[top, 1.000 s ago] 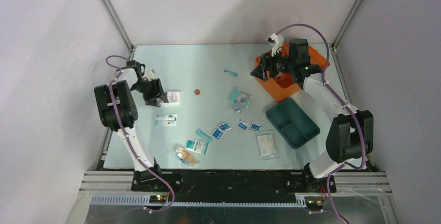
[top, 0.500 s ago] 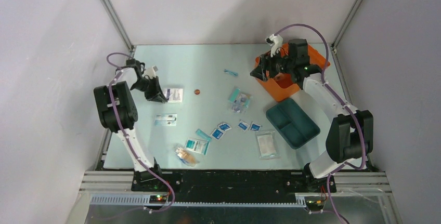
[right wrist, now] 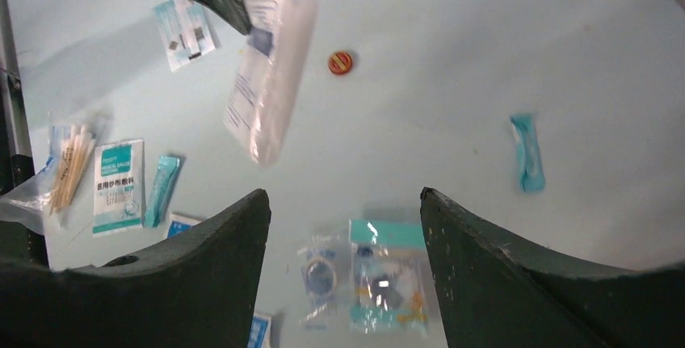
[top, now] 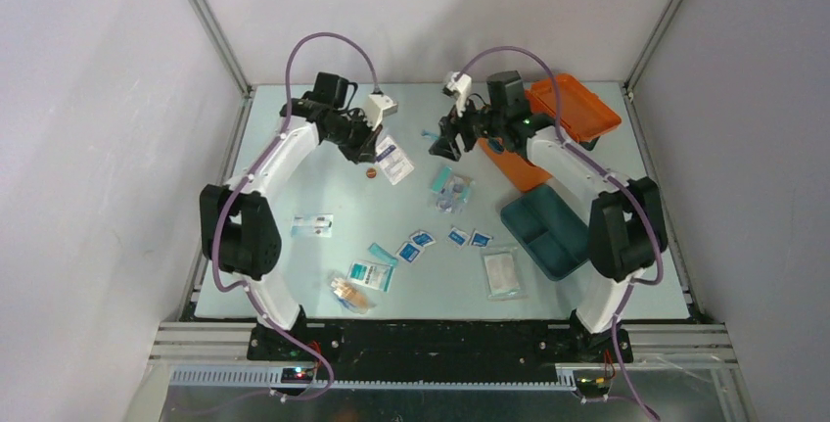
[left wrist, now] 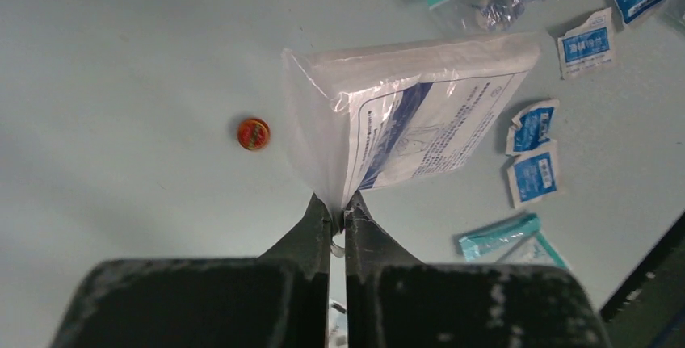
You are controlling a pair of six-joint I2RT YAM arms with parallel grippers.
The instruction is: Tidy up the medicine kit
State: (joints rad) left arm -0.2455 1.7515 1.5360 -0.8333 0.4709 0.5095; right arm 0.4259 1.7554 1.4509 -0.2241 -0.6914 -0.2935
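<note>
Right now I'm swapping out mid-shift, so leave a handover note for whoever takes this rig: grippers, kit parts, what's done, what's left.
The left gripper is shut on the white wrapped packet, lifted off the table near the small red disc.
The right gripper is open and empty above the clear packets.
The orange case sits far right, lid open; the teal tray lies out beside it and looks empty.
Done: nothing seen packed.
Left: the sachets and packets scattered on the table.

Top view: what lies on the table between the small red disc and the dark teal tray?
Clear packets lie between red disc and teal tray, visible in the top view.
</note>
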